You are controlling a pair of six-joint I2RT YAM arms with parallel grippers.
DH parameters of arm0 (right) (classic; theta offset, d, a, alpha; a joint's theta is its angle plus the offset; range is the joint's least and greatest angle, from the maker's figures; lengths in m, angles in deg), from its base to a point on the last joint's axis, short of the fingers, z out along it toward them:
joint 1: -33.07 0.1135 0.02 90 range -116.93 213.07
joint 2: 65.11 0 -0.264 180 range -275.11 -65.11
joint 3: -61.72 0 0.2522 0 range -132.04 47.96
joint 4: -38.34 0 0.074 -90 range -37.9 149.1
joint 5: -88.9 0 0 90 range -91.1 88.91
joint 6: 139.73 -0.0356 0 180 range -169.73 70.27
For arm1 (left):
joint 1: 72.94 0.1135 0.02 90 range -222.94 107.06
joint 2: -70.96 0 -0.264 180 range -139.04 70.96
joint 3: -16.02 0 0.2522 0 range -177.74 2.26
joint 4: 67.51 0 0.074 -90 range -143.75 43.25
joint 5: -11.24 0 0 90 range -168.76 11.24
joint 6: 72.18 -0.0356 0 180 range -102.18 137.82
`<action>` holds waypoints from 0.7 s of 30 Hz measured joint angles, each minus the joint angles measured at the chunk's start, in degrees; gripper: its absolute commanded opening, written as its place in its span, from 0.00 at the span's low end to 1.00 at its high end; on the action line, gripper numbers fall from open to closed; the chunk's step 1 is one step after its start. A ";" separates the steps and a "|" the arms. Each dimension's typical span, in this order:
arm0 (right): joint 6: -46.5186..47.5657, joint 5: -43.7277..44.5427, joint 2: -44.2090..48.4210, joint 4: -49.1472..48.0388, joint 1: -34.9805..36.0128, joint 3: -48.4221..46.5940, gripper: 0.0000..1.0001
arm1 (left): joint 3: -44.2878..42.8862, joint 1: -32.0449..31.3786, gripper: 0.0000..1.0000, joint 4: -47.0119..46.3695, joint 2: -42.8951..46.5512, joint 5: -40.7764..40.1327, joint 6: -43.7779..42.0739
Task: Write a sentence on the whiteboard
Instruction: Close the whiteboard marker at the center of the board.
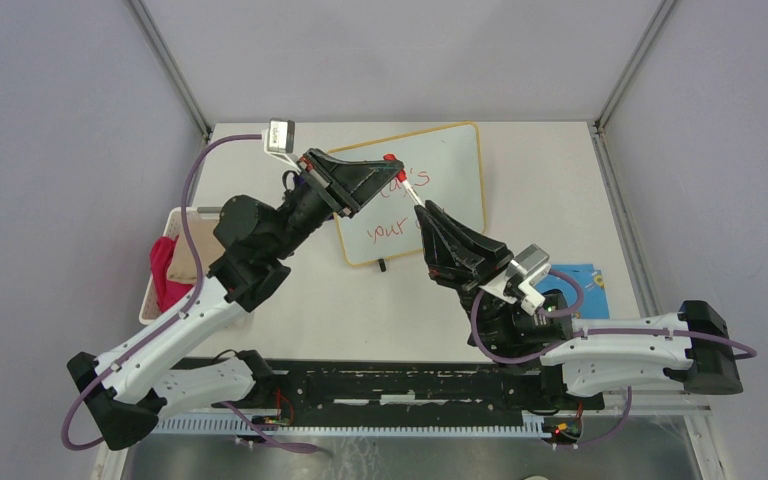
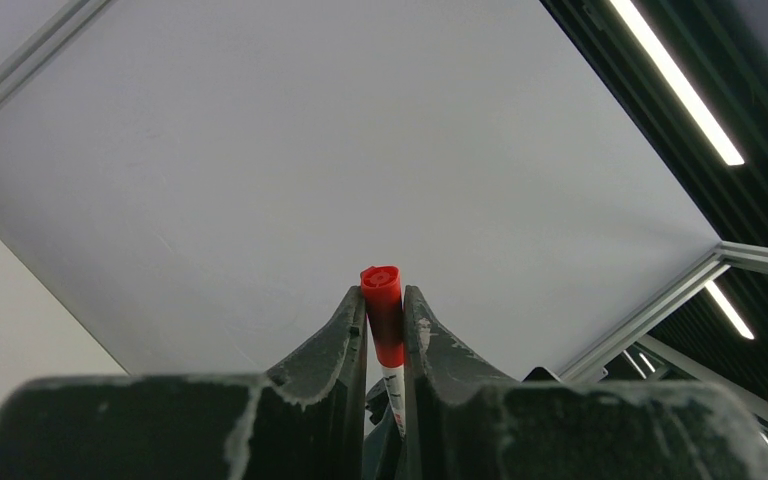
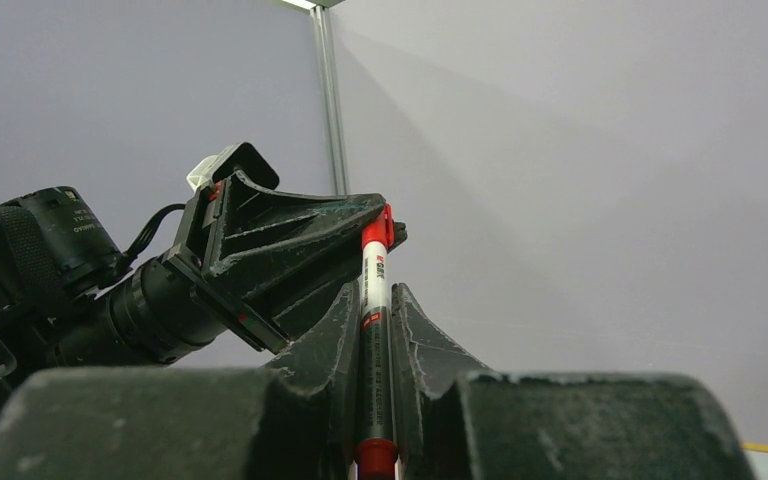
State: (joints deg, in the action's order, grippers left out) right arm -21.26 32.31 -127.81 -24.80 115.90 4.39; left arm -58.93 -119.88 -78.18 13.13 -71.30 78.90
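1. Red handwriting, the sentence [image 1: 388,229], runs in two lines on the whiteboard [image 1: 457,155]. The board lies on the counter [image 1: 570,190] at the upper centre of the top view. We can read "your" and part of another word; the arms hide the rest.
2. Our left claw [image 1: 384,166] is pinched on the red cap [image 2: 382,300] at one end of the marker [image 3: 373,320] (its fingers hug both sides in the wrist view).
3. Our right claw [image 1: 427,211] is clamped around the barrel, so the marker bridges both claws above the board and, as far as we can tell, does not touch it.
4. We judge the writing done or nearly so. What seems left is settling the cap and setting the marker down.
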 measured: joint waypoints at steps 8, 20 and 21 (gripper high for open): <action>0.57 0.74 -0.68 -0.70 0.04 0.00 0.00 | 1.88 0.37 0.02 -2.93 0.00 0.50 0.83; 0.96 1.20 -2.01 -2.40 0.04 -0.02 0.00 | 3.21 0.59 0.02 -4.52 0.28 0.55 0.85; 0.96 1.20 -2.05 -2.47 0.04 -0.02 0.00 | 3.21 0.59 0.02 -4.52 0.28 0.55 0.83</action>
State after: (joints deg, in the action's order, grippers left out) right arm -20.30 33.52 -129.86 -27.27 115.95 4.37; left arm -55.72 -119.29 -82.70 13.42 -70.75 79.73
